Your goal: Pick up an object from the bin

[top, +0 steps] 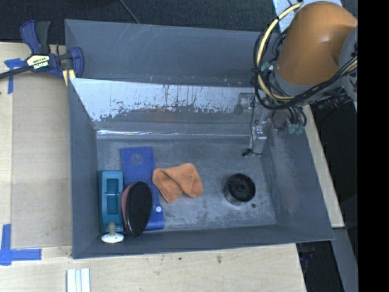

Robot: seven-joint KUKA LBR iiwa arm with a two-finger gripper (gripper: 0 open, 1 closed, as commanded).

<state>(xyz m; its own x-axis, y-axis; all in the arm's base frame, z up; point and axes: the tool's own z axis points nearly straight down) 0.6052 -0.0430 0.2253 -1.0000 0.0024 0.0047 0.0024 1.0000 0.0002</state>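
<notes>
The black round cap (241, 188) lies flat on the floor of the bin (182, 53), lower right of the frame, apart from the rest. Being round, it gives us no long axis to align with. Our gripper (255, 143) hangs nearest it, just up-frame and slightly right. We cannot tell whether the gripper is spread or closed. Further left lies an orange cloth (178, 182).
</notes>
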